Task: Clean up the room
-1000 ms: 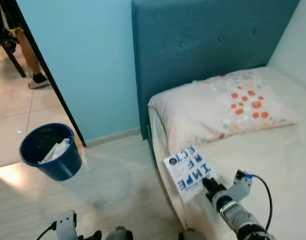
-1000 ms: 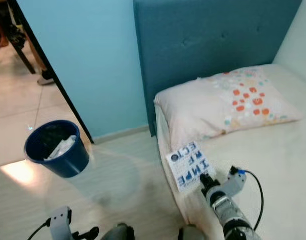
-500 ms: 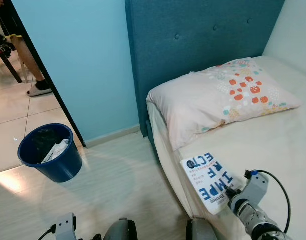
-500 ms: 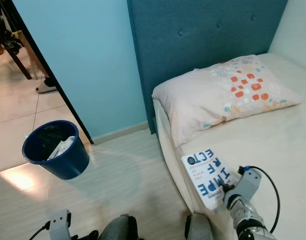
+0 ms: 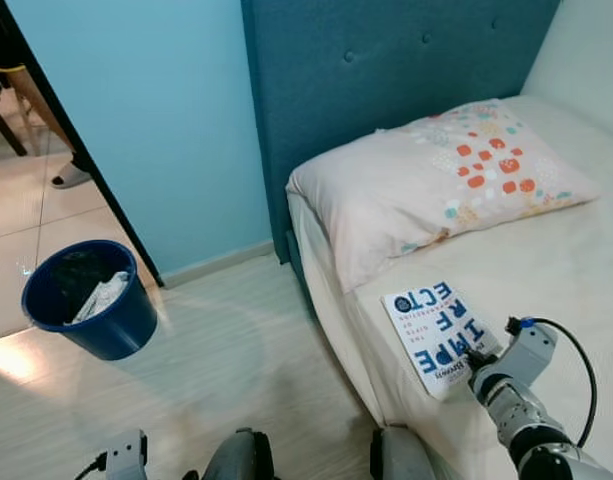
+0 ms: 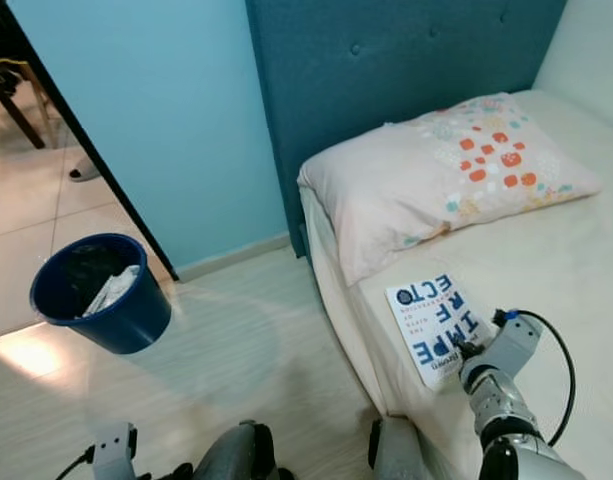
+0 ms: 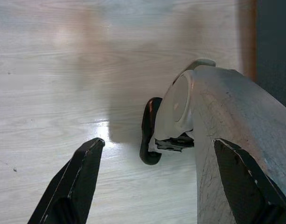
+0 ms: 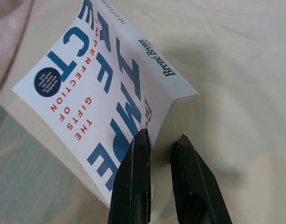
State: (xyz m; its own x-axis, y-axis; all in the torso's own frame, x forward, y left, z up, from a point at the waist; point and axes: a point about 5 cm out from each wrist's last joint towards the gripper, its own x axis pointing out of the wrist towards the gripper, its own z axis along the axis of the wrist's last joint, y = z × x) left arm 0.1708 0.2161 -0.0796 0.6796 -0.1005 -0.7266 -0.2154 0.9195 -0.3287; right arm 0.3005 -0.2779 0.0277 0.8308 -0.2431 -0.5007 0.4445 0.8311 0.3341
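A white paperback book (image 5: 438,323) with blue and red lettering lies near the left edge of the bed (image 5: 576,270), just below the pillow (image 5: 436,180). My right gripper (image 5: 474,362) is shut on the book's near corner; in the right wrist view its two black fingers (image 8: 133,186) pinch the cover and pages of the book (image 8: 101,98). My left gripper (image 7: 147,186) hangs open low over the pale wood floor, beside my own grey leg (image 7: 226,121).
A blue bin (image 5: 86,300) holding crumpled paper stands on the floor left of the bed by a doorway. A teal headboard (image 5: 386,70) and light blue wall (image 5: 146,120) rise behind. A person's foot (image 5: 64,176) shows beyond the doorway.
The camera has shifted. The book, earlier held over the mattress in my right gripper, now rests further onto the bed, farther from the pillow.
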